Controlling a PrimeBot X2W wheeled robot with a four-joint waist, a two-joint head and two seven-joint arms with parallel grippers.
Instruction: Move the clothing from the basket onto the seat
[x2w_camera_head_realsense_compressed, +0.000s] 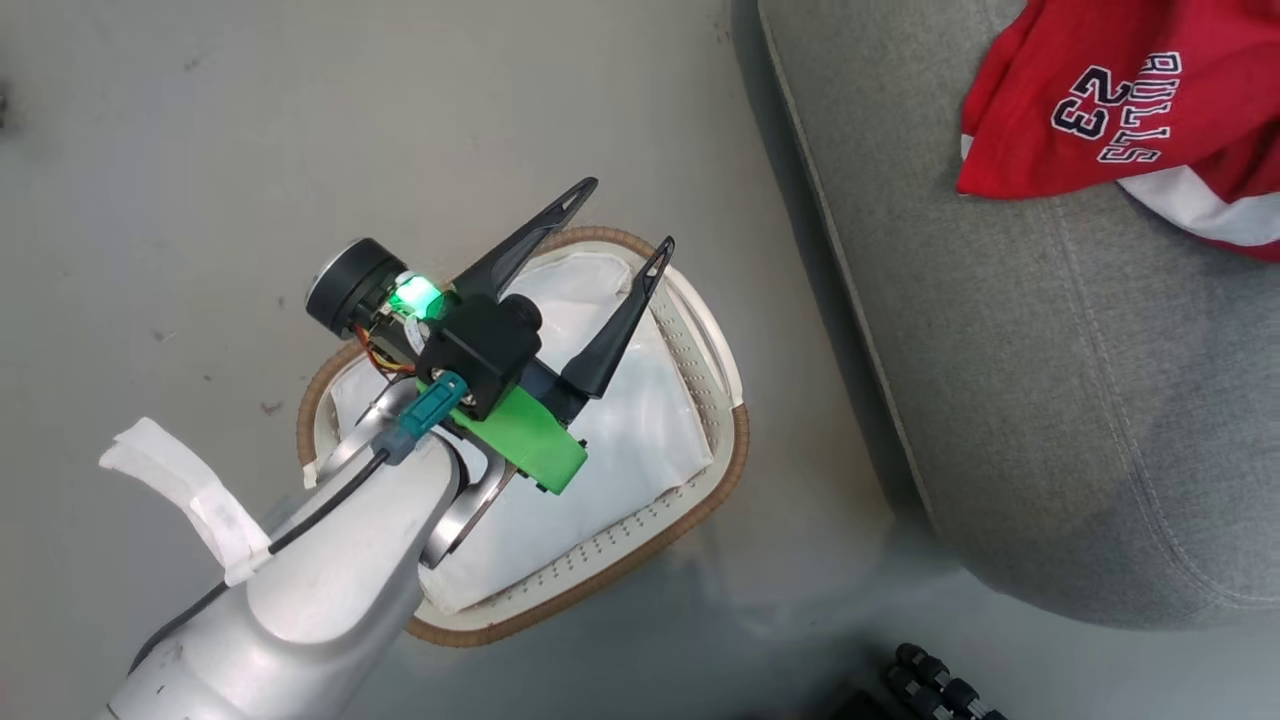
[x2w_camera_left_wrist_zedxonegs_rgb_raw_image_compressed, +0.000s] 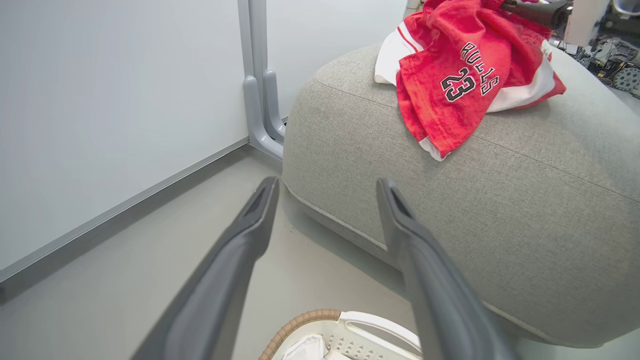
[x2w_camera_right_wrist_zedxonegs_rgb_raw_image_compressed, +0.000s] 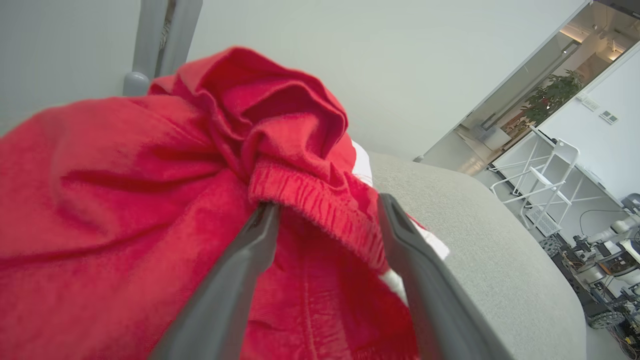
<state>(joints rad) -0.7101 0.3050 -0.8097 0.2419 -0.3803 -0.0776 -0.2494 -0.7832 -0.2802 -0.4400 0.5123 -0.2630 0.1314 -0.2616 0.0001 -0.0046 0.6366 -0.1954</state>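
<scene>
Soft, light clothing (x2w_camera_right_wrist_zedxonegs_rgb_raw_image_compressed: 125, 200) drapes limply on the seat (x2w_camera_right_wrist_zedxonegs_rgb_raw_image_compressed: 475, 240); its bunched elastic hem suits pinching. The right hand (x2w_camera_right_wrist_zedxonegs_rgb_raw_image_compressed: 328, 202) gapes wide there, and the left hand (x2w_camera_head_realsense_compressed: 629, 213) hangs wide above the basket (x2w_camera_head_realsense_compressed: 743, 445).

Left arm: pale silver-grey forearm shell (x2w_camera_head_realsense_compressed: 330, 590) with white tape wrap (x2w_camera_head_realsense_compressed: 185, 490); thin black cable (x2w_camera_head_realsense_compressed: 325, 503) ends in a teal connector (x2w_camera_head_realsense_compressed: 432, 412). The wrist carries a bright green plastic bracket (x2w_camera_head_realsense_compressed: 530, 445), black camera block (x2w_camera_head_realsense_compressed: 480, 350) and lit green indicator (x2w_camera_head_realsense_compressed: 415, 297). Left gripper (x2w_camera_head_realsense_compressed: 625, 215): two long dark tapered fingers, slotted tips.
</scene>
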